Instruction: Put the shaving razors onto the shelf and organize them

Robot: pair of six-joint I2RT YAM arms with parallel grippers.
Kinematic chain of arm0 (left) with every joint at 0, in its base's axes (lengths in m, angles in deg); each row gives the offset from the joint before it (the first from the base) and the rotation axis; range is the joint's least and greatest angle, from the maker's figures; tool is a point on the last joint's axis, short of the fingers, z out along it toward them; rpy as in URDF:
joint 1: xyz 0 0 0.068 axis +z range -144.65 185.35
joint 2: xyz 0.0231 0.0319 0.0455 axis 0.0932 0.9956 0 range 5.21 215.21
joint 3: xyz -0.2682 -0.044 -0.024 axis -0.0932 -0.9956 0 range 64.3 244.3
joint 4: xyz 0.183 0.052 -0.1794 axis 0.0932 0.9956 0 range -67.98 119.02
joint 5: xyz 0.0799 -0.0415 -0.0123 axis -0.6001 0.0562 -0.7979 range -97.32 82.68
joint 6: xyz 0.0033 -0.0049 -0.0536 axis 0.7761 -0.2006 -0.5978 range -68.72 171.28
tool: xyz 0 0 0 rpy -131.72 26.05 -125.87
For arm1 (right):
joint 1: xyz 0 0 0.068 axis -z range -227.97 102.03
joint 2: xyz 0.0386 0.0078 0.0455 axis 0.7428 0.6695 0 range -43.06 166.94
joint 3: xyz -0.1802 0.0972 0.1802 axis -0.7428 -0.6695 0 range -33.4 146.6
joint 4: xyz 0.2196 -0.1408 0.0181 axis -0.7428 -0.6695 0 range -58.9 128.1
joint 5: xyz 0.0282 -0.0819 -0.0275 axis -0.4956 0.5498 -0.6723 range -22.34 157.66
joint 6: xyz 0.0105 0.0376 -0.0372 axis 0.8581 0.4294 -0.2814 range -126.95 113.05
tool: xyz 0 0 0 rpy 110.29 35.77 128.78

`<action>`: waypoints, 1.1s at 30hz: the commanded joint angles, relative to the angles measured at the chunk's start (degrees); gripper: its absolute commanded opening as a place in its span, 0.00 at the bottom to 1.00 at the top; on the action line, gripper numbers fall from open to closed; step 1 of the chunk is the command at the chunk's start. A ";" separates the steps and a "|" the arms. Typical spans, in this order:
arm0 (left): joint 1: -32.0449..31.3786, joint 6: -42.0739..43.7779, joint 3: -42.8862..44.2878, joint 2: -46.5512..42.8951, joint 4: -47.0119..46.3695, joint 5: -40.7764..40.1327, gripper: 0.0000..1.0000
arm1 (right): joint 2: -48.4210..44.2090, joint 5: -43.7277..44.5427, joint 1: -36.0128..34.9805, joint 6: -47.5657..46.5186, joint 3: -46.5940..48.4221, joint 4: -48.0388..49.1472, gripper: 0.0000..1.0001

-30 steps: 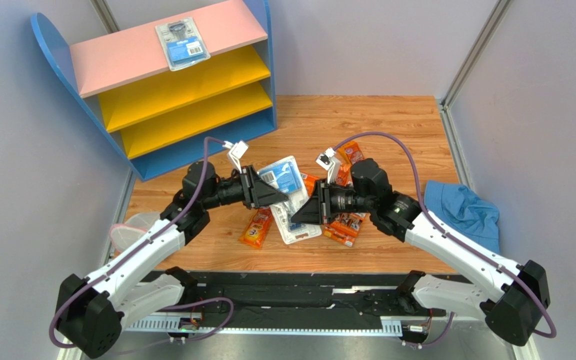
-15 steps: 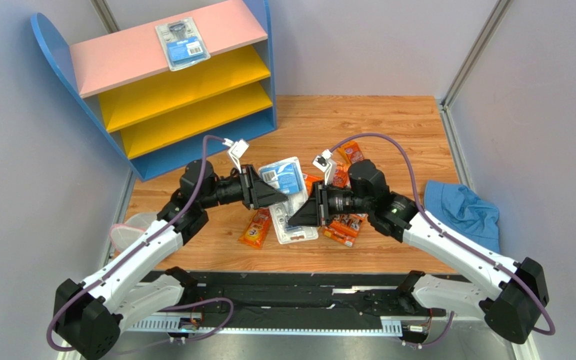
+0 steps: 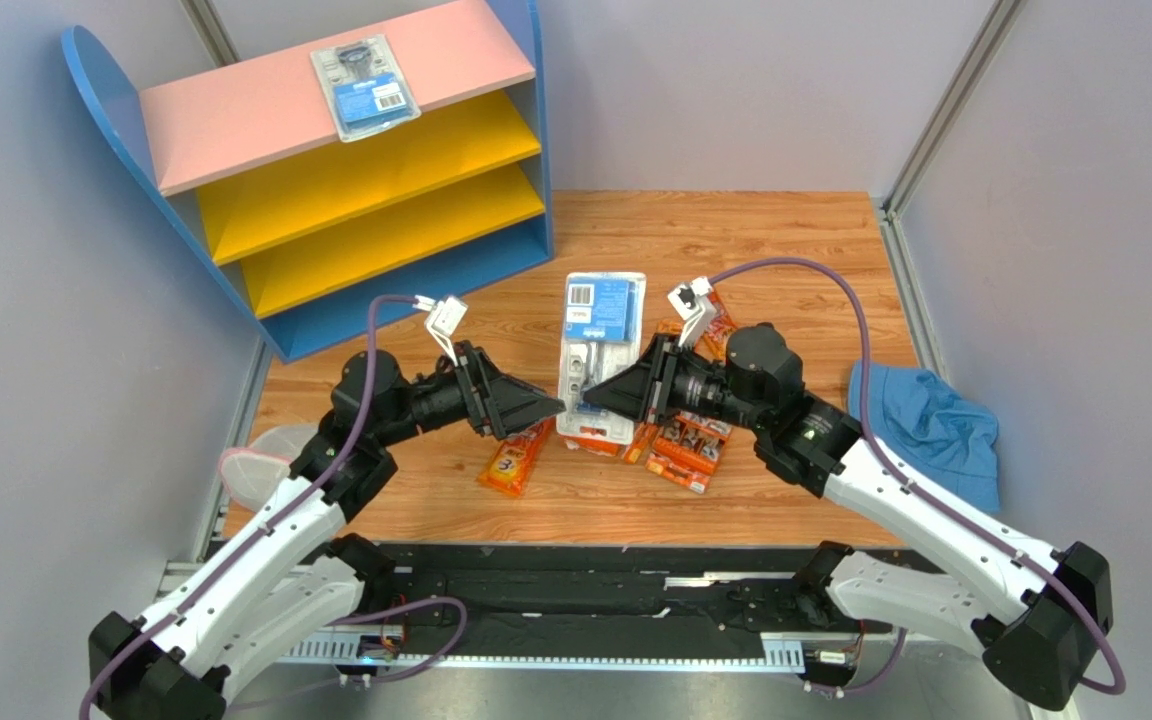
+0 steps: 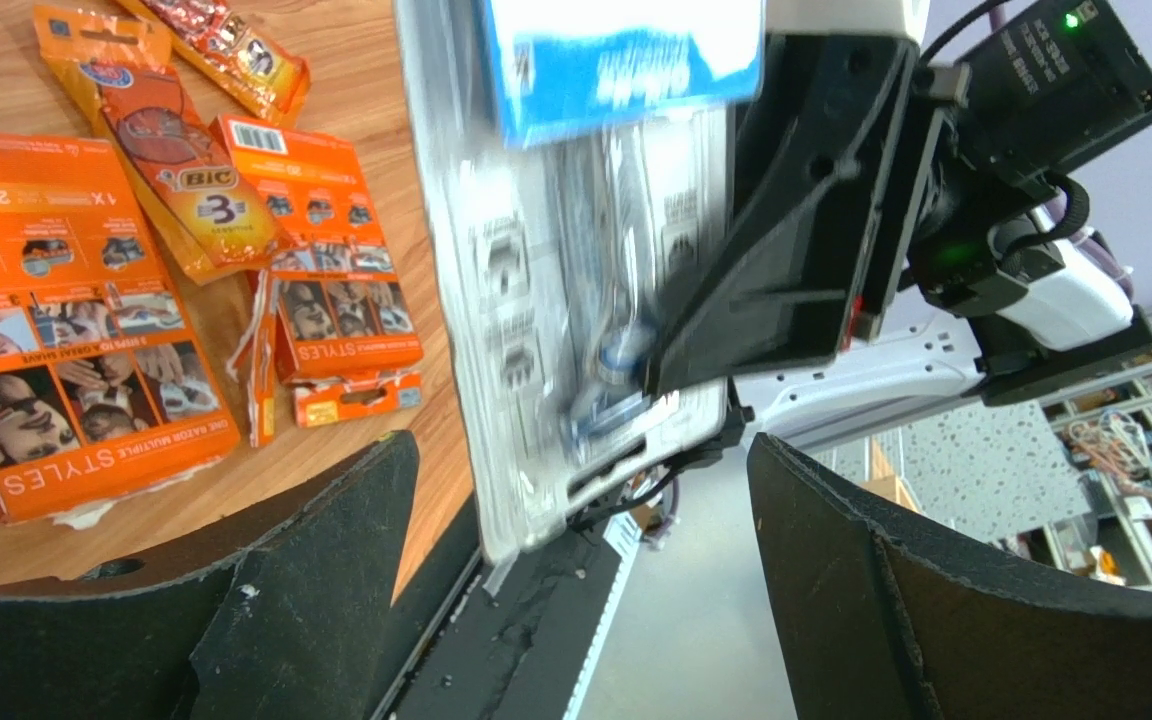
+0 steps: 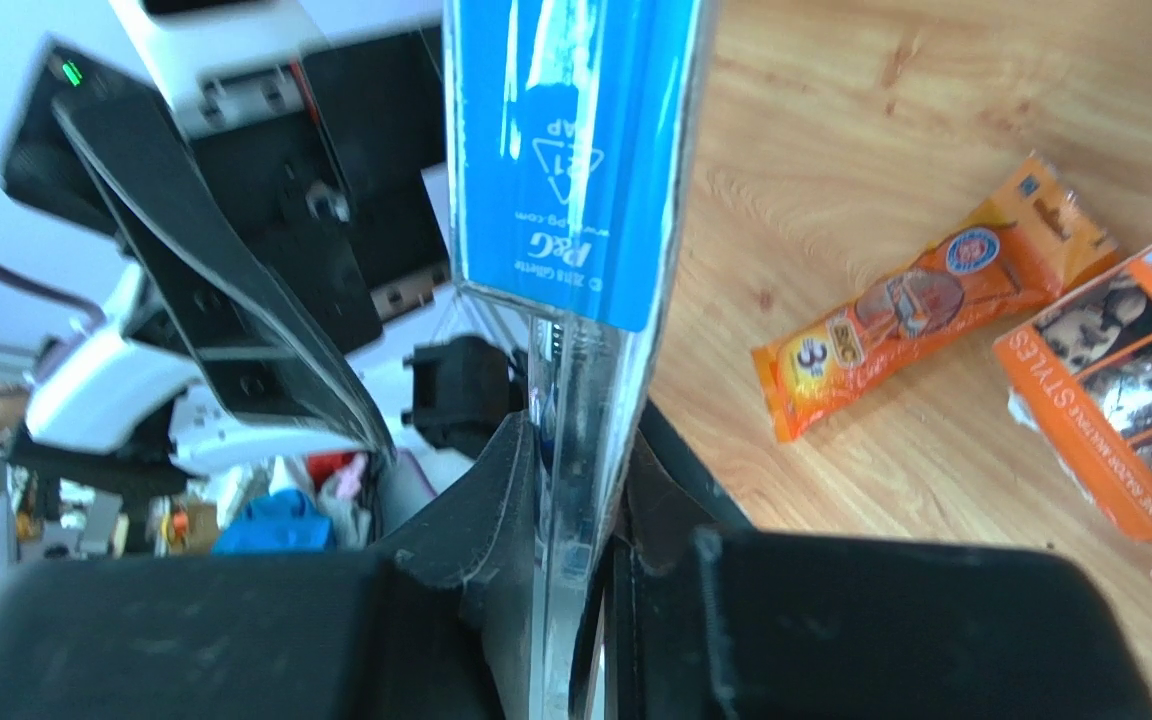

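Observation:
My right gripper (image 3: 588, 398) (image 5: 590, 525) is shut on the right edge of a clear blister pack of razors (image 3: 602, 348) (image 5: 575, 165), holding it off the table with its blue card facing up. My left gripper (image 3: 549, 405) (image 4: 582, 600) stands open just left of the pack (image 4: 597, 255), with the pack's corner between its spread fingers (image 4: 312, 585) but apart from them. Orange razor cards (image 3: 687, 443) (image 4: 71, 360) and a small orange bag (image 3: 512, 458) (image 5: 928, 300) lie on the wooden table. The shelf (image 3: 237, 113) stands at the far left with another blister pack (image 3: 364, 87) on its pink top board.
A blue cloth (image 3: 920, 420) lies at the table's right edge. A clear plastic bag (image 3: 259, 458) sits at the left edge by my left arm. Grey walls close in the table on three sides. Both yellow shelf boards (image 3: 372, 158) show nothing on them.
My left gripper opened, let go of the blister pack and drew back left. My right gripper stayed shut on the pack, raised it and swung it farther from me.

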 commanded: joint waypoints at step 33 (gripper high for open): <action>-0.11 -5.97 -1.96 -0.32 -9.94 -0.86 0.00 | -0.48 4.01 2.28 7.52 -1.69 7.89 0.90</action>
